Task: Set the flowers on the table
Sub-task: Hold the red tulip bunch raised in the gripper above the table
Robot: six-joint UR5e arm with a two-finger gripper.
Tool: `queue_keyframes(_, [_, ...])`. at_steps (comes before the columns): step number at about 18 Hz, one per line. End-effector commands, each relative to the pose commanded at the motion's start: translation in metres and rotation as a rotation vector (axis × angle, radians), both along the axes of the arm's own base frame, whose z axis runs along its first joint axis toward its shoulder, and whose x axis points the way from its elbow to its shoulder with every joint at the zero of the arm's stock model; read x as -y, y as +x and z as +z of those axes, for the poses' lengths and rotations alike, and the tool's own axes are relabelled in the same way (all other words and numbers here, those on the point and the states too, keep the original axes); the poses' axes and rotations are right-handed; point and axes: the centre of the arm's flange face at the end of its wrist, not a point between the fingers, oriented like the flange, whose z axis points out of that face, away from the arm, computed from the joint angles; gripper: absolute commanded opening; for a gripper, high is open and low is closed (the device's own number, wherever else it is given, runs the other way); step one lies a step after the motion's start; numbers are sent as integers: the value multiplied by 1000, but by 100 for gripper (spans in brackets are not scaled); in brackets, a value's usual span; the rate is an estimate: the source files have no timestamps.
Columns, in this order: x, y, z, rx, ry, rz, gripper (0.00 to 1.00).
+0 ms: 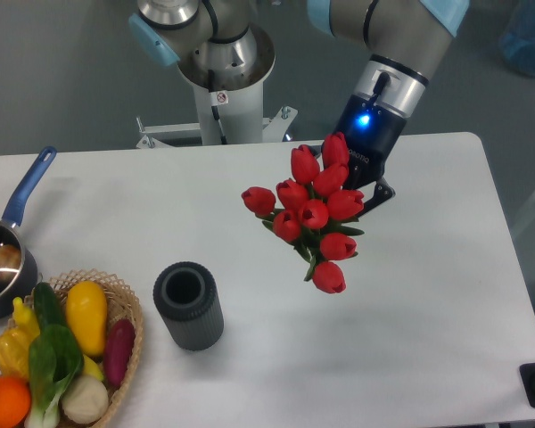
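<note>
Nearest the camera, at the lower left corner, sits a wicker basket [129, 308] of produce — yellow pieces, a purple one, an orange and a green leafy vegetable — cut off by the frame's edge. Just right of it a dark ribbed cylinder [189, 306] stands upright on the table [428, 339], its hollow top showing. At the left edge a small pot with a blue handle [13, 239] is partly out of view, something pale inside it.

Farther back, the arm reaches in from the top right, a blue light glowing on its wrist. The flowers [312, 214] hang in front of the gripper [367, 189] and cover most of it — red buds fanned toward the camera, the stems hidden behind them. The bunch is up off the tabletop, right of the cylinder and well apart from it. The fingers are clamped on the flowers, though the contact itself is hidden.
</note>
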Motion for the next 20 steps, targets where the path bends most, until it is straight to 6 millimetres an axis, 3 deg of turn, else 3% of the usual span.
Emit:
queue_keyframes(12, [2, 2, 5, -9, -9, 8, 34])
queue_keyframes(17, [10, 3, 6, -79, -125, 43, 35])
queue_keyframes(18, [10, 2, 5, -98, -152, 45, 47])
queue_keyframes(20, [5, 6, 3, -130, -205, 41, 48])
